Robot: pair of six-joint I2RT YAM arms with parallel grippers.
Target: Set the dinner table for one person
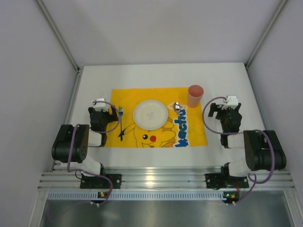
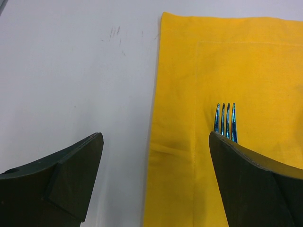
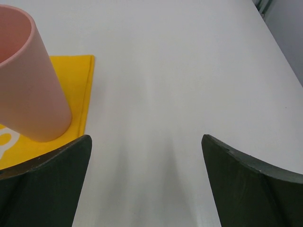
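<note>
The white dinner table (image 1: 227,78) carries a yellow Pikachu mat (image 1: 125,97). On the mat lie a white plate (image 1: 150,114), a blue-tined fork (image 1: 121,124) to its left, a metal spoon (image 1: 177,107) to its right and a pink cup (image 1: 195,95) at the far right corner. My left gripper (image 1: 100,105) is open and empty over the mat's left edge (image 2: 156,156), the fork tines (image 2: 225,118) beside its right finger. My right gripper (image 1: 226,105) is open and empty over bare table (image 3: 156,118), right of the cup (image 3: 26,80).
Grey enclosure walls (image 1: 28,71) surround the table on three sides. A ribbed aluminium rail (image 1: 161,182) runs along the near edge with both arm bases bolted to it.
</note>
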